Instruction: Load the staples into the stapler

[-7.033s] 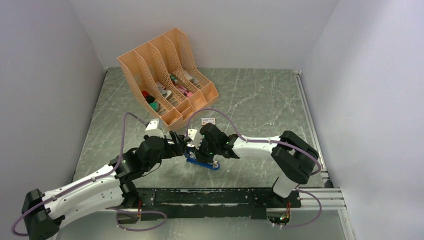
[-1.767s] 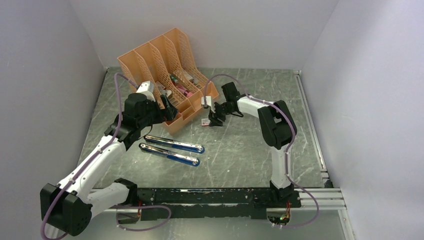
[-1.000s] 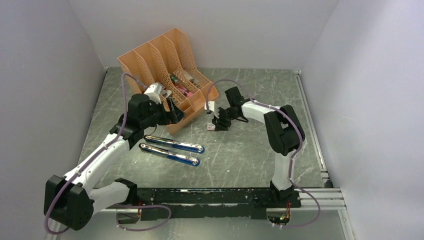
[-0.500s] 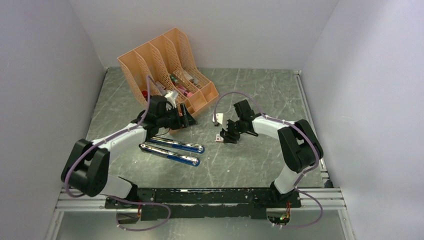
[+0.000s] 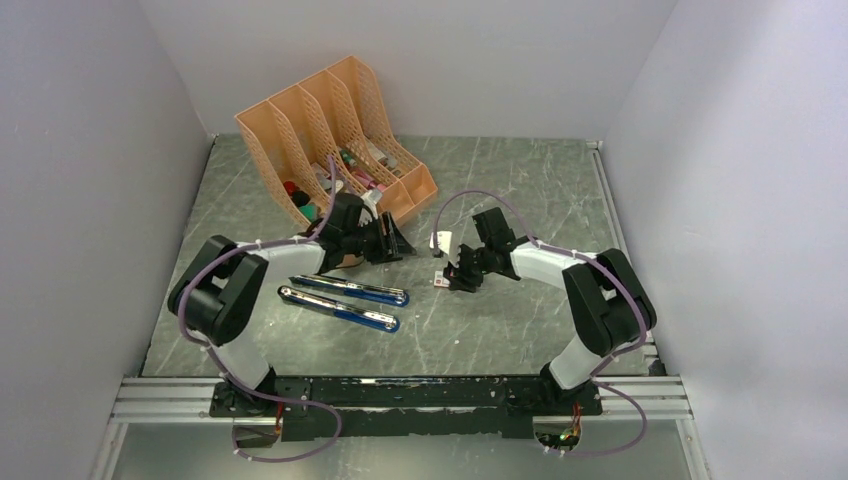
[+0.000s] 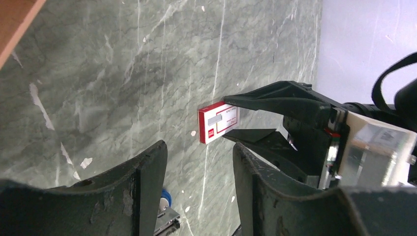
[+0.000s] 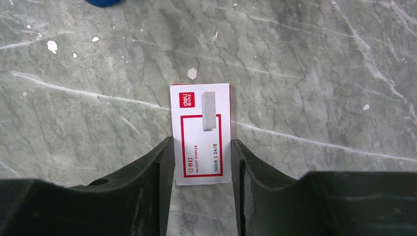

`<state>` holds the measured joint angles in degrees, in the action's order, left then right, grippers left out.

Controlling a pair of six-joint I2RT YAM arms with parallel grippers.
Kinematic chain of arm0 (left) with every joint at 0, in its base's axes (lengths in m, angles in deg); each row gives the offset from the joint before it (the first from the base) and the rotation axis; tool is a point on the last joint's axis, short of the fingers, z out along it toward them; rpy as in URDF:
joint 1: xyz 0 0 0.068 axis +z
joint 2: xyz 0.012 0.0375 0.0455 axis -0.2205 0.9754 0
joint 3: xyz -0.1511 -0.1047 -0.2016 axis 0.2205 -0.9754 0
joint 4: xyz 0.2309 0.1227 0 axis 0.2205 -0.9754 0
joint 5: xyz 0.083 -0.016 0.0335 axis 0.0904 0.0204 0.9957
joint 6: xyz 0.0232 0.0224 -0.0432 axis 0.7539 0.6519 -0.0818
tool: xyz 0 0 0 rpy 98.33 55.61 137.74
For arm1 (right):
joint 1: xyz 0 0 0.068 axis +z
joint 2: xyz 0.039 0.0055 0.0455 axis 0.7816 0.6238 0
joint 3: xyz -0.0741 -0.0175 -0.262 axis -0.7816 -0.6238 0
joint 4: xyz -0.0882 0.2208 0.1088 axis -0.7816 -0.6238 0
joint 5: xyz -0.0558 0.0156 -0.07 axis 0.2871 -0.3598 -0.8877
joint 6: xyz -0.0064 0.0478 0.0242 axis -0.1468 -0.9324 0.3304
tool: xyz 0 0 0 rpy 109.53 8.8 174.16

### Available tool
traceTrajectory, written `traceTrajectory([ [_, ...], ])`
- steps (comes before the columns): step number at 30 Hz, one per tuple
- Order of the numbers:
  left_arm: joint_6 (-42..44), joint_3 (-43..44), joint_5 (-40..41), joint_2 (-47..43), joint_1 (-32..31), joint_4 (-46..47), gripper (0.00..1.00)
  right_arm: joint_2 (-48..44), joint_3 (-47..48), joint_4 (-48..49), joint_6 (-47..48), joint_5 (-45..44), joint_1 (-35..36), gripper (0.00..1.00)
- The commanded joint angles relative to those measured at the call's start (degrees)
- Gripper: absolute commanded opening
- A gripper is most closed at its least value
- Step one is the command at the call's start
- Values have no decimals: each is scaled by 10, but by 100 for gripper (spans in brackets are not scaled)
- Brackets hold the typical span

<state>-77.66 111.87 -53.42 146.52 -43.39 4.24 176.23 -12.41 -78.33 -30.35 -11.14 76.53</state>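
The stapler (image 5: 345,298) lies opened flat on the table as two long blue-and-chrome bars. My right gripper (image 5: 450,272) is shut on a small white-and-red box (image 7: 200,132) just right of the stapler, its fingers (image 7: 164,157) pressed on the box's two long sides. The staples themselves are hidden; only a drawing of them shows on the box lid. My left gripper (image 6: 199,152) stands open and empty above the stapler's far end, pointing at the box (image 6: 219,122) a short way off. One chrome tip of the stapler (image 6: 164,219) shows below its jaws.
A peach four-slot file rack (image 5: 330,140) holding several small items stands at the back left, close behind my left arm. The grey marbled table (image 5: 520,190) is walled on three sides. A metal rail (image 5: 620,230) runs along its right edge.
My left arm has swung from the rack toward the middle, and its jaws have narrowed. My right gripper has carried the box a little nearer and to the right.
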Motion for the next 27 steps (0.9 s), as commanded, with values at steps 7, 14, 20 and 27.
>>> traceTrajectory([
  [7, -39, 37, -36, 73, -40, 55, 55, 13, -13, 32, -6, -3, -5, 41],
  [14, -60, 26, -38, 99, -42, 76, 53, 8, -21, 55, -15, 6, -5, 41],
  [20, -80, 19, -47, 122, -49, 120, 50, 11, -19, 63, -21, 11, -5, 41],
  [27, -91, 19, -20, 133, -62, 133, 42, 20, -16, 66, -29, 14, -4, 41],
])
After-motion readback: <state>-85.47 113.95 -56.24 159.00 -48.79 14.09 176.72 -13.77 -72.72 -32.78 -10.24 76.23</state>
